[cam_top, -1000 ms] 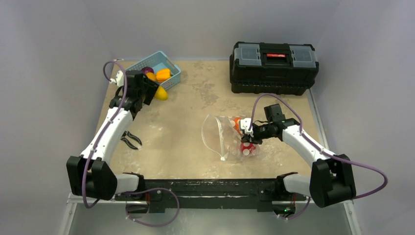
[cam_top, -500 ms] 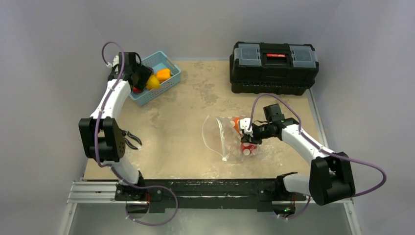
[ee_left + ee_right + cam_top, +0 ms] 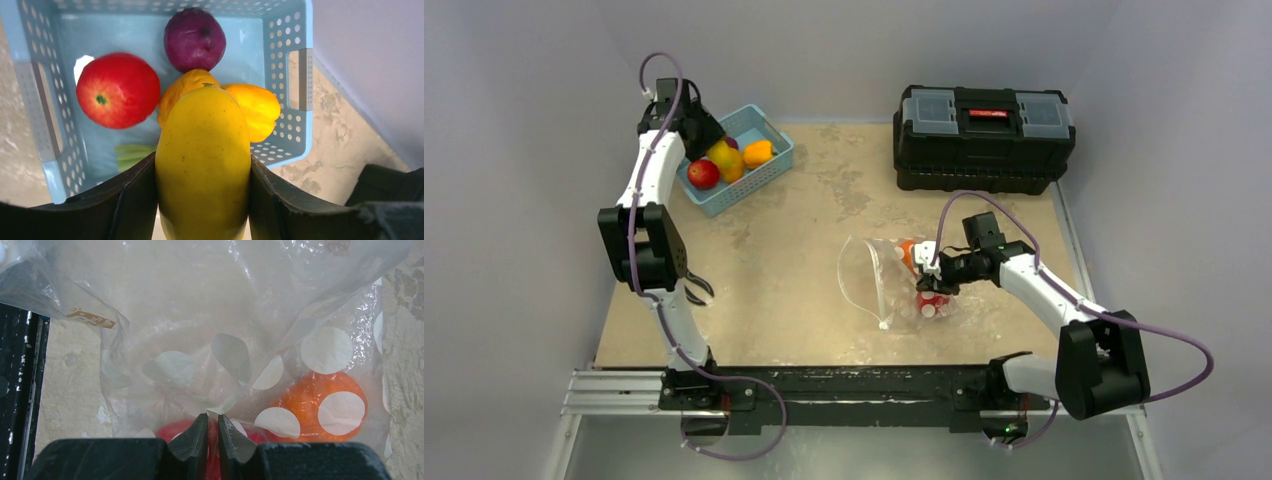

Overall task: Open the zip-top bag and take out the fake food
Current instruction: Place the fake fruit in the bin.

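1. The zip-top bag (image 3: 874,275) lies right of centre in the overhead frame on the mottled tan table (image 3: 794,300). It is clear, crinkled plastic printed with large white polka dots, and its mouth gapes in a loop toward the left of the frame.
2. Fake food (image 3: 927,300) shows through the film at the bag's right end. An orange piece (image 3: 320,407) sits at the lower right of the right wrist view. A red piece (image 3: 172,432) is just visible at the bottom edge behind the fingers.
3. The right gripper (image 3: 212,432) is clamped on a fold of the bag's plastic, its jaws almost meeting around the film at the bottom centre of its wrist view.
4. In the upper left of the overhead frame, the left gripper (image 3: 202,200) grasps a smooth yellow fruit (image 3: 202,130) between its jaws, above the light-blue perforated basket (image 3: 305,75).
5. Inside the basket lie a red tomato (image 3: 117,90), a purple piece (image 3: 195,39) and a yellow-orange pepper (image 3: 255,110).
6. A black toolbox (image 3: 982,122) with grey lid panels stands in the upper right of the overhead frame, well apart from the bag.
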Controlling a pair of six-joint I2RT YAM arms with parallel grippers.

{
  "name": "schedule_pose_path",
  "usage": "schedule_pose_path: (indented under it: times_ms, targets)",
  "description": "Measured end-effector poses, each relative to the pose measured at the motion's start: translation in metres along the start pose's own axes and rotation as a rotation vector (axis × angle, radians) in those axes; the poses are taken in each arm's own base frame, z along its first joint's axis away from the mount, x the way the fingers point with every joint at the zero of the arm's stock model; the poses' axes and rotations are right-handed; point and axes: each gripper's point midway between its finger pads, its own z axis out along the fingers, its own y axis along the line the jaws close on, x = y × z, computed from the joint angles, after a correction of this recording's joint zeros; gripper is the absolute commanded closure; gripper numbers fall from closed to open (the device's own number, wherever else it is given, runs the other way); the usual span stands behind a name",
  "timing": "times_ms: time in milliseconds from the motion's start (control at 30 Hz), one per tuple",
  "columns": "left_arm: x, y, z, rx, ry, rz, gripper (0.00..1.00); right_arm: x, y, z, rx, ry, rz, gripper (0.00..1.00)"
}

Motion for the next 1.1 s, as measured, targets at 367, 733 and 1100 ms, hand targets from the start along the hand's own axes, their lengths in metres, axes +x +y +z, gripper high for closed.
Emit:
schedule_pose_path:
  times_ms: [367,733,1100]
  targets:
    - [-0.033,-0.014,0.001,0.084,-0.118,0.392,0.75,0.0,0.0,0.001,-0.004,-0.001,0.003,0.88]
    - [-0.054,-0.056,0.035,0.23,-0.291,0.671,0.83,0.001,0.0,0.001,-0.009,0.0,0.008,0.88]
    - [-0.042,-0.079,0.08,0.319,-0.341,0.788,0.47,0.002,0.001,0.003,-0.021,-0.003,0.019,0.87]
